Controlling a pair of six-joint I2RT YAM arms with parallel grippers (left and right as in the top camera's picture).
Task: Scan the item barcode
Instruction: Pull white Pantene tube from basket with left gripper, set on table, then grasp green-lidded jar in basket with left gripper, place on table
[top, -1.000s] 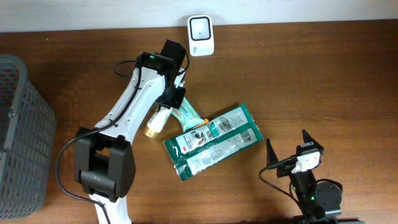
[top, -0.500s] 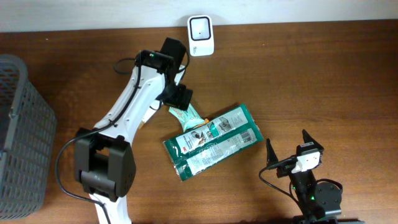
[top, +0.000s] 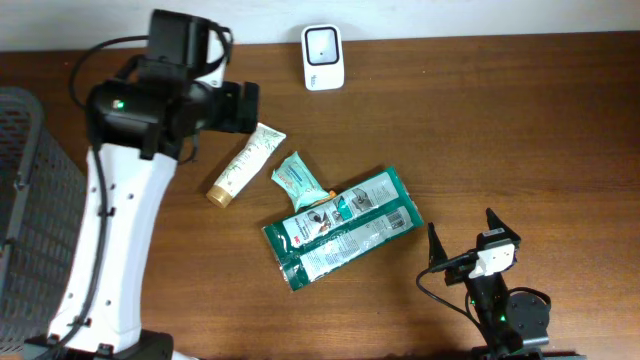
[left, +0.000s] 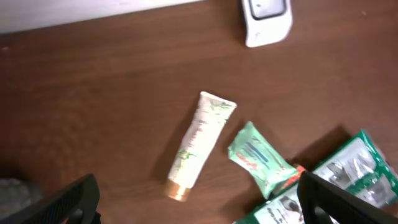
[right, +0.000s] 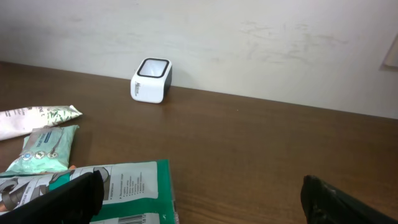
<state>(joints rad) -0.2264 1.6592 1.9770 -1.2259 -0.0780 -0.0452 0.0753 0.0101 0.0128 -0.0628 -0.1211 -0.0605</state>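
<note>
The white scanner stands at the far edge of the tabletop, window up. The left end effector hovers to the scanner's left, raised off the wood, its jaws spread fully and holding nothing. The right end effector sits well apart from the scanner, toward the near right corner, equally wide open and empty.

Three goods lie in front of the scanner. The cream tube lies flat, nearer than the scanner and to its left, with its crimped end pointing toward the scanner and its gold cap away. A small green pouch lies just beside the tube, almost straight in front of the scanner. The large green packet lies farther out, and the pouch's corner overlaps it.

The tube looks like the likeliest pick, being closest to the open left jaws. It should be light, smooth and squashy, so a hard pinch at mid-body would dent it. The stiffer shoulder by the cap is probably the safer hold. No barcode shows on its upper face, so it may need turning.
</note>
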